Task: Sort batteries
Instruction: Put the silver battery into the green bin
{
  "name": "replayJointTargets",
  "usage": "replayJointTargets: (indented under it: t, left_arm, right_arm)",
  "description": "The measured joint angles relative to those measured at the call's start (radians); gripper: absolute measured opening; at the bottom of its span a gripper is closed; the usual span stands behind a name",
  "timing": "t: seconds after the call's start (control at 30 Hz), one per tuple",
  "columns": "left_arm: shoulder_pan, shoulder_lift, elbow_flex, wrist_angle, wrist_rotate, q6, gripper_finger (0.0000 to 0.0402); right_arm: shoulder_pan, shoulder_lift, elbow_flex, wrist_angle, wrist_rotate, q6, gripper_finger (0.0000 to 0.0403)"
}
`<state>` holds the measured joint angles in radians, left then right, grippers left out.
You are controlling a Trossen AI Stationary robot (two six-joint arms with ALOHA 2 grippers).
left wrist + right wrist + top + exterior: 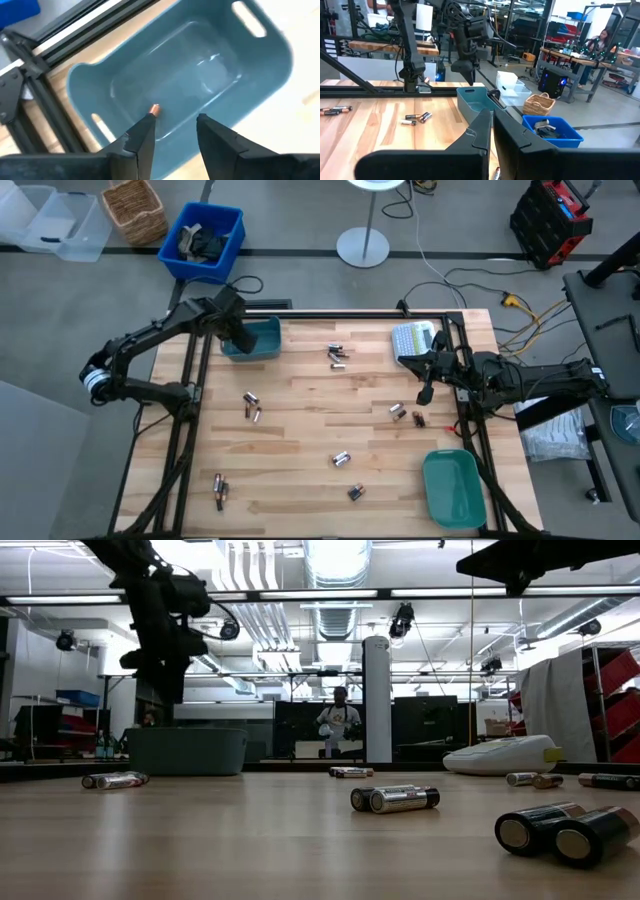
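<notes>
From above, my table (330, 430) is evenly and brightly lit, with only soft, short shadows under my arms; a white pedestal table (375, 184) at twelve o'clock is plainly visible. At table height the room is dimmer, and ceiling light strips (300, 593) burn bright, turning my arm into a dark silhouette. The wood reflects a faint sheen, and the nearest batteries (565, 831) at four o'clock look soft. Past my left fingers (142, 137), the teal bin (180, 80) carries a white glint on its floor and looks smeared by blur. My right fingers (485, 131) are dark and out of focus.
</notes>
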<state>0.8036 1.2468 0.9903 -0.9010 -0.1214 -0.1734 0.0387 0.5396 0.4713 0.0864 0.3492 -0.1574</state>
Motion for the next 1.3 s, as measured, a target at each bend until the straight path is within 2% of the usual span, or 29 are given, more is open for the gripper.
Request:
replayJointTargets:
  t: [0.2,0.4,0.5,0.7,0.9,1.1,1.3]
  left_arm:
    - [-0.104,-0.106,0.0,0.041,0.0,-0.022,0.0127]
    - [-0.337,-0.22,-0.004,0.181,-0.009,-0.048,0.0127]
    - [-0.488,-0.258,-0.004,0.241,-0.087,-0.048,0.0127]
    - [-0.821,-0.279,-0.009,0.284,-0.329,-0.062,0.0127]
    - [-1.085,-0.257,-0.032,0.269,-0.524,-0.188,0.0127]
    - [-1.213,-0.253,-0.095,0.254,-0.597,-0.342,0.0127]
    - [-1.238,-0.256,-0.179,0.256,-0.629,-0.441,0.0127]
  right_arm:
    - [0.0,0.0,0.0,0.0,0.0,0.0,0.0013]
    - [0.0,0.0,0.0,0.0,0.0,0.0,0.0013]
    - [0.0,0.0,0.0,0.0,-0.011,0.008,0.0013]
    - [0.0,0.0,0.0,-0.002,-0.013,0.052,0.0013]
    - [0.0,0.0,0.0,-0.002,-0.013,0.071,0.0013]
    - [0.0,0.0,0.0,-0.002,-0.013,0.099,0.0013]
    - [0.0,0.0,0.0,-0.004,-0.017,0.122,0.0013]
